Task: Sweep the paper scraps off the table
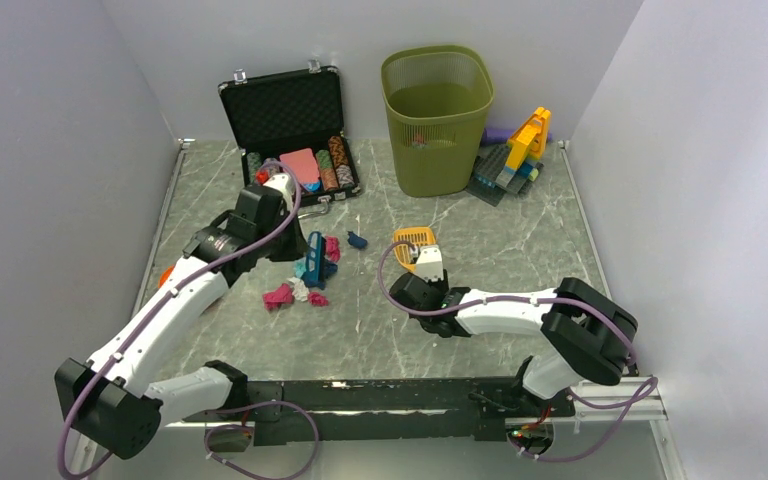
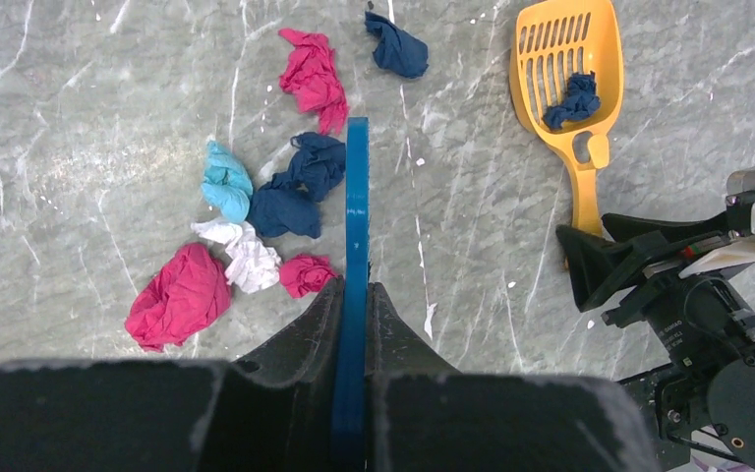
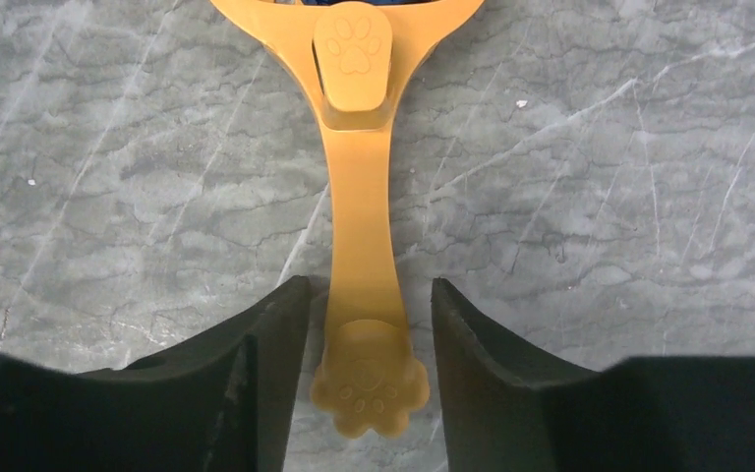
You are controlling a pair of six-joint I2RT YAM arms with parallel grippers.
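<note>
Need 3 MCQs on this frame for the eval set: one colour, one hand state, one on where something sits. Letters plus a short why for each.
1. What colour is the flat tool clamped in the left hand?
A. red
B. blue
C. white

2. The jaws of the right hand are:
A. open, astride the handle of the slotted scoop
B. shut on a paper wad
C. shut on nothing

3. The navy paper scrap nearest the right hand lies:
A. in the left hand
B. in the right hand
C. in the slotted scoop's bowl

Key:
1 B: the left wrist view shows a blue strip in the grip.
2 A: the right wrist view shows gaps on both sides of the handle.
3 C: the scrap sits on the slots, inside the rim.
</note>
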